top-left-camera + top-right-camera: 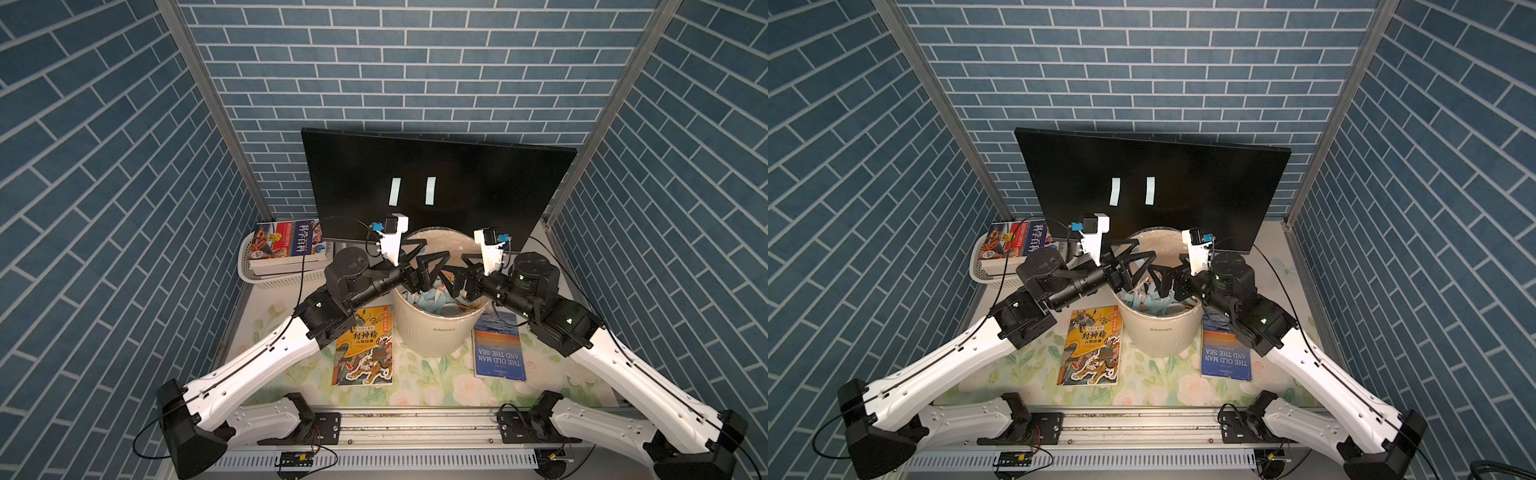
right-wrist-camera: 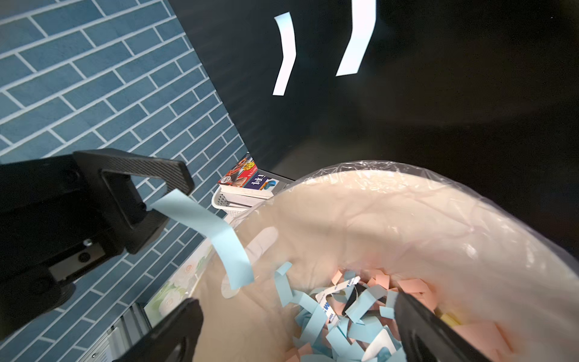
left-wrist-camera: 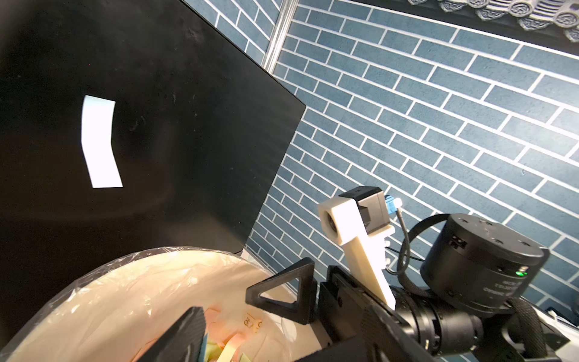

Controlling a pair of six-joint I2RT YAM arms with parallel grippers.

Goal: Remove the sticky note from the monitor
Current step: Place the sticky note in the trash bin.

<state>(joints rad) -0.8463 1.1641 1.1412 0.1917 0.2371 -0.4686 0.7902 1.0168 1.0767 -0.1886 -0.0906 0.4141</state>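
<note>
Pale-blue sticky note [image 2: 203,222] above bin [image 2: 391,200]

Your two arms reach from the front edge of the bench [image 1: 440,386] and bend inward over its middle, wrists near level, left gripper [image 1: 430,266] and right gripper [image 1: 459,274] facing tip to tip, both with jaws spread.

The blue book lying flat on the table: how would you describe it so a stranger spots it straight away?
Find the white bin in the middle of the flowered table. The blue book lies flat beside it on the robot's right. Unlike the yellow book on the bin's other side, its cover reads THE OLD MAN AND THE SEA.
</note>
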